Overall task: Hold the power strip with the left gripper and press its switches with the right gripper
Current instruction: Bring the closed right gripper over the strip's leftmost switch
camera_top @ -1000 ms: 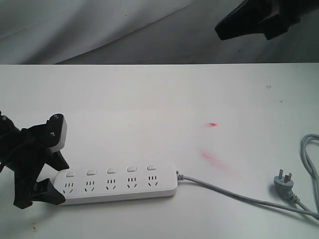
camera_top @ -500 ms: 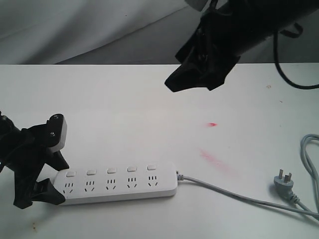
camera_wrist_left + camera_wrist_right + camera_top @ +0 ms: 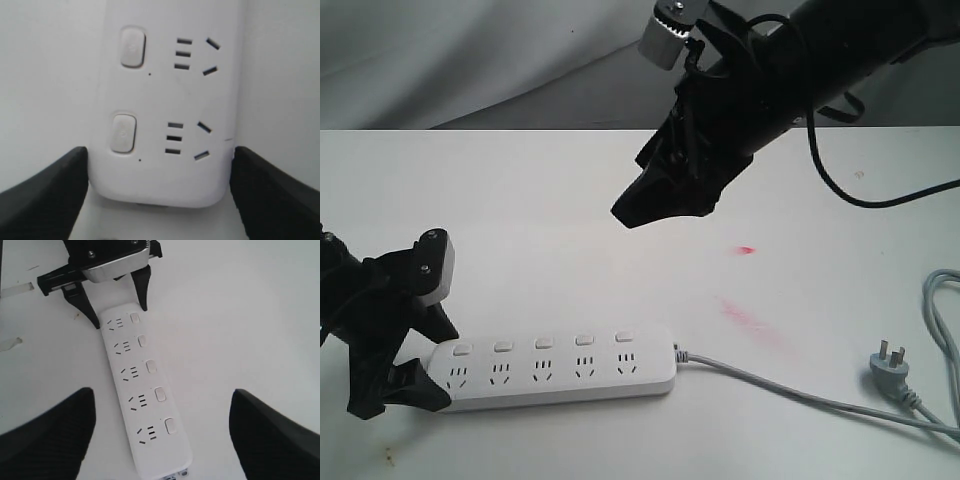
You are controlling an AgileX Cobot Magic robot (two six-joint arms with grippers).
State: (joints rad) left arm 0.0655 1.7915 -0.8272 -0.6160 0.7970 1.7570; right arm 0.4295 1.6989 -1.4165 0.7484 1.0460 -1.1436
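Note:
The white power strip (image 3: 560,370) lies flat on the table, its five switches (image 3: 543,343) in a row above the sockets. My left gripper (image 3: 440,365) is shut on the strip's left end, one black jaw pressed against each long side; the left wrist view shows that end (image 3: 160,100) and two switches (image 3: 123,132) between the jaws. My right gripper (image 3: 645,210) hangs in the air above and behind the strip, its tip pointing down-left, touching nothing. From the right wrist the whole strip (image 3: 145,390) lies well below, between the wide-open jaws, with the left gripper (image 3: 120,315) at its far end.
The grey cord (image 3: 800,395) runs right from the strip to a plug (image 3: 890,365) and loops at the right table edge. Red smudges (image 3: 748,318) mark the white table (image 3: 570,200). Grey cloth hangs behind the table.
The right arm has swung down and left from the upper right corner, bringing its gripper over the middle of the table. The left gripper and the strip have not moved.

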